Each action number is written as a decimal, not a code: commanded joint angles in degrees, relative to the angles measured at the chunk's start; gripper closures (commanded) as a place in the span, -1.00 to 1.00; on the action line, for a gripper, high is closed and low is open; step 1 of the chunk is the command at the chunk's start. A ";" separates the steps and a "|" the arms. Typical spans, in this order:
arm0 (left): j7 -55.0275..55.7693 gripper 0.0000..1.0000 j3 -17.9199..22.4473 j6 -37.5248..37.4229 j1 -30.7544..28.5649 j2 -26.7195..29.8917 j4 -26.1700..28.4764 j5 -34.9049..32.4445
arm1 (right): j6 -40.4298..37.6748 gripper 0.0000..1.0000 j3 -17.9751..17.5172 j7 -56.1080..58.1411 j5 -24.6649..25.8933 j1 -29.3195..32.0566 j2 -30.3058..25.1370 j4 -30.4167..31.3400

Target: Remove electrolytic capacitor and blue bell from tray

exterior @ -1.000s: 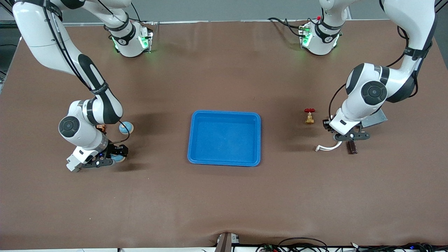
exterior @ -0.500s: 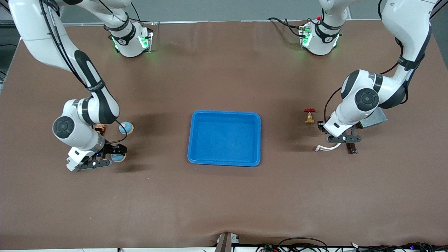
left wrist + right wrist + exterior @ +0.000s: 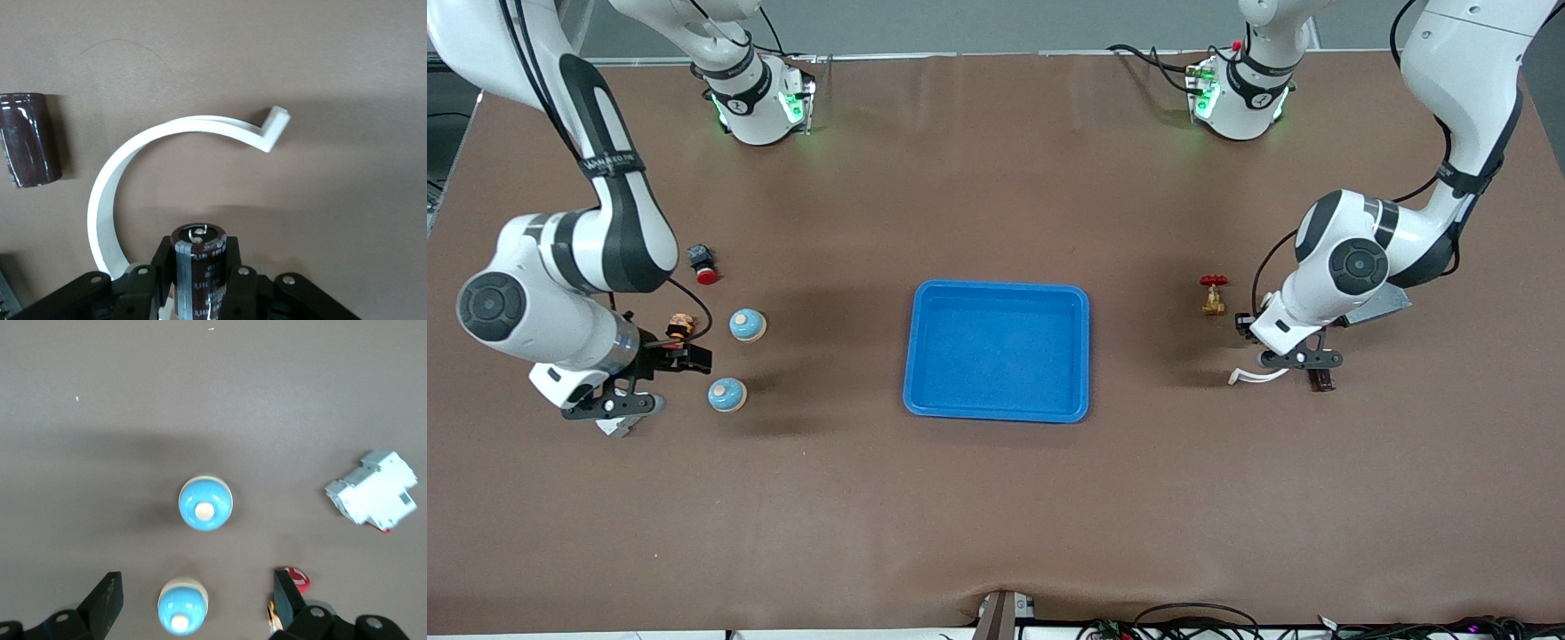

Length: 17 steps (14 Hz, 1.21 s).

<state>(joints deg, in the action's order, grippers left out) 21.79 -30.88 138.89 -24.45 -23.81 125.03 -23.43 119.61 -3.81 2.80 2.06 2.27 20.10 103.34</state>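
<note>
My left gripper (image 3: 1303, 359) is shut on a dark upright capacitor (image 3: 198, 267) and holds it just above the table, over one end of a white curved strip (image 3: 167, 137). A second capacitor (image 3: 1320, 380) (image 3: 28, 148) lies loose on the table beside that strip. Two blue bells stand toward the right arm's end: one (image 3: 727, 394) nearer the front camera, the other (image 3: 747, 324) farther from it. My right gripper (image 3: 660, 378) (image 3: 197, 603) hangs open above the table beside the nearer bell, holding nothing. In the right wrist view one bell (image 3: 182, 605) shows below, between the fingers (image 3: 107, 603); the other bell (image 3: 205, 503) stands apart.
A blue tray (image 3: 914, 356) sits mid-table. A red valve (image 3: 1213, 294) and a grey metal piece (image 3: 1380, 304) lie near the left arm. Near the bells are a red push button (image 3: 704, 264) (image 3: 298, 579), a small orange part (image 3: 680, 324) and a white breaker (image 3: 373, 487).
My right gripper opened wide, left the nearer bell on the table and rose toward the right arm's end, uncovering the red button. My left gripper moved down with its capacitor.
</note>
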 commanded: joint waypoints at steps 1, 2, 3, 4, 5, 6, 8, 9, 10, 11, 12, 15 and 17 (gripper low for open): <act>0.36 1.00 0.21 0.41 -0.42 -1.85 -1.81 -1.53 | -4.80 -1.00 -0.59 0.19 -1.18 1.15 -4.26 0.37; 0.36 1.00 0.21 0.41 -0.33 -2.46 -2.16 -1.53 | -6.74 -1.00 -0.50 0.10 -1.27 1.07 -5.76 0.11; 0.36 1.00 0.21 0.41 -0.42 -2.82 -2.60 -1.62 | -8.15 -1.00 -0.41 0.10 -1.18 1.07 -7.08 -0.42; 0.36 1.00 0.21 0.41 -0.33 -3.43 -2.78 -1.62 | -9.29 -1.00 -0.32 0.10 -1.18 1.15 -8.31 -0.86; 0.36 1.00 0.21 0.41 -0.16 -3.87 -3.39 -1.62 | -10.70 -1.00 -0.24 0.19 -1.18 1.07 -9.28 -1.82; 0.45 1.00 0.21 0.41 -0.15 -4.40 -3.57 -1.62 | -13.24 -1.00 -0.15 0.28 -1.09 1.15 -9.55 -3.74; 0.45 1.00 0.21 0.41 -0.24 -4.75 -3.83 -1.62 | -17.99 -1.00 0.03 0.19 -1.09 1.41 -9.98 -8.23; 0.45 1.00 0.21 0.41 -0.24 -5.10 -3.92 -1.62 | -18.35 -1.00 0.03 0.19 -1.09 1.68 -11.03 -9.03; 0.45 1.00 0.30 0.41 -0.24 -5.19 -3.92 -1.62 | -18.88 -1.00 -0.06 0.10 -1.09 1.68 -12.26 -9.30; 0.45 1.00 0.30 0.41 -0.24 -5.45 -3.92 -1.62 | -20.02 -1.00 0.03 -0.24 -1.09 1.77 -12.88 -10.00; 0.45 1.00 0.30 0.41 -0.24 -5.72 -4.27 -1.62 | -22.38 -1.00 0.03 -0.77 -1.09 1.77 -13.06 -11.83; 0.45 0.92 0.30 0.41 -0.24 -6.60 -4.62 -1.62 | -31.43 -1.00 -0.23 -5.86 -1.27 1.33 -12.98 -18.60; 0.36 0.39 0.30 0.41 -0.42 -6.60 -4.71 -1.62 | -33.21 -1.00 -0.24 -6.22 -1.70 1.24 -13.41 -19.58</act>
<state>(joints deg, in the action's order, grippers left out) 21.79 -30.42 139.05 -24.53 -29.85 121.16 -23.54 88.46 -3.41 -1.79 1.21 3.00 6.96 85.32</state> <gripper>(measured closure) 0.661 0.000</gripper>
